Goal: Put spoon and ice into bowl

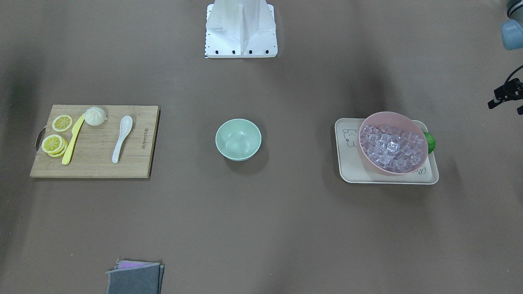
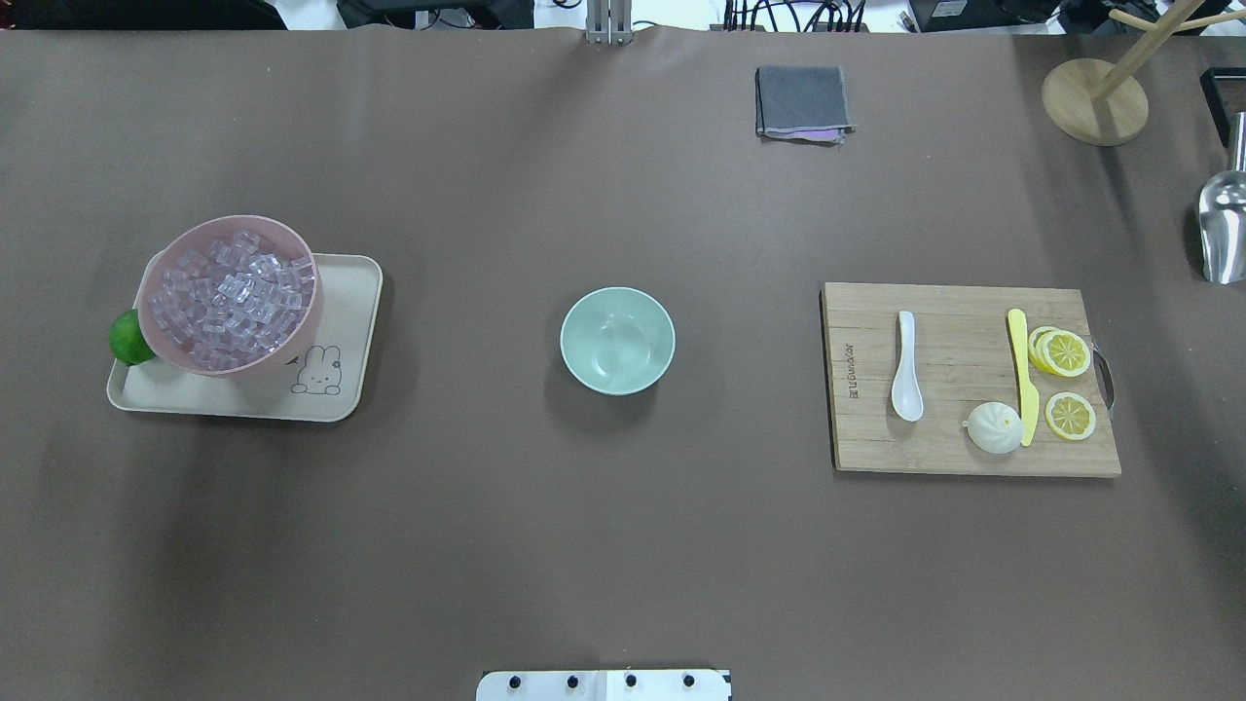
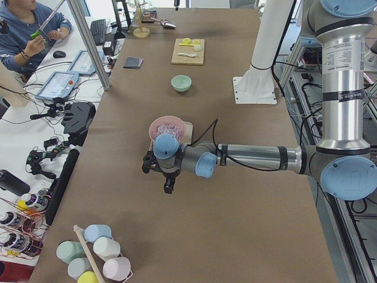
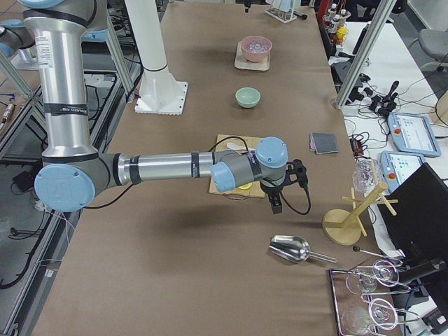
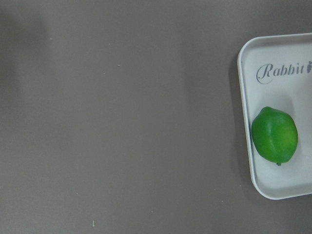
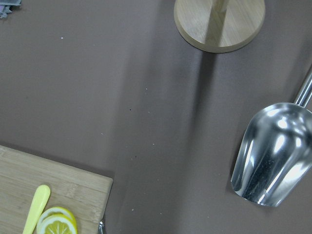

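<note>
Tray end: left claw [image 3: 166, 184] hangs just outside the tray [image 5: 246, 97], printed "Rabbit", lime [image 5: 274, 134] on its corner. Ice [image 2: 232, 297] heaped in pink bowl [image 1: 392, 114], inboard of that claw. Other end: right claw [image 4: 274, 204] between cutting board [image 2: 959, 438] and metal scoop [image 6: 270, 156]. Spoon [image 2: 906, 368] on the board's side away from it, toward mint bowl [image 2: 617, 340], which sits midway between the claws. Board stamp illegible. Finger spread: wide open, both claws.

Brown-covered table [image 2: 623, 545], white desk [image 3: 23, 127] alongside (kbd [image 3: 97, 26], tablets [image 3: 57, 85]), alu frame posts [image 3: 88, 41].
</note>
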Motion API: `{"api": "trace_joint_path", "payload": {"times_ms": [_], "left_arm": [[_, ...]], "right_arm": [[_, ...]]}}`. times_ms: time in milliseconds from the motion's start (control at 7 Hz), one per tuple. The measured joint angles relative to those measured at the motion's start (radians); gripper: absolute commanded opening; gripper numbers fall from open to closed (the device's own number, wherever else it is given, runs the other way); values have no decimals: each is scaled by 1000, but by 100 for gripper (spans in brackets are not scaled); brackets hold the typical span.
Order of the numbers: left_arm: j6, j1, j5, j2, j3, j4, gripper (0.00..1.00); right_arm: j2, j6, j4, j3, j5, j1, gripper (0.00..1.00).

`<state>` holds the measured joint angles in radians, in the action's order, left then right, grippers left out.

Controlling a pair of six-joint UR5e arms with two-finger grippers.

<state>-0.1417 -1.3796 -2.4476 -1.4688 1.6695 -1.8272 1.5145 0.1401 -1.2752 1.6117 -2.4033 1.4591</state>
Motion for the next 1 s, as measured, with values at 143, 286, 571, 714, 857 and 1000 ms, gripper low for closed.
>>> {"api": "trace_joint_path", "payload": {"times_ms": [143, 286, 571, 714, 857, 1000], "left_arm": [[0, 0, 6, -3, 3, -1, 99], [-1, 1, 18, -8, 8, 1, 99], [-1, -2, 29, -5, 24, -2, 99], [-2, -5, 37, -6, 27, -7, 99], [-3, -9, 50, -9, 24, -10, 99], [-2, -10, 57, -11, 25, -13, 99]], "right_arm": [[-7, 1, 0, 1, 2, -3, 100], [-8, 2, 0, 7, -1, -4, 100], [-10, 1, 0, 11, 1, -5, 100], [-11, 2, 0, 11, 4, -6, 100], [-11, 11, 1, 10, 0, -9, 100], [-12, 34, 1, 10, 1, -14, 100]]}}
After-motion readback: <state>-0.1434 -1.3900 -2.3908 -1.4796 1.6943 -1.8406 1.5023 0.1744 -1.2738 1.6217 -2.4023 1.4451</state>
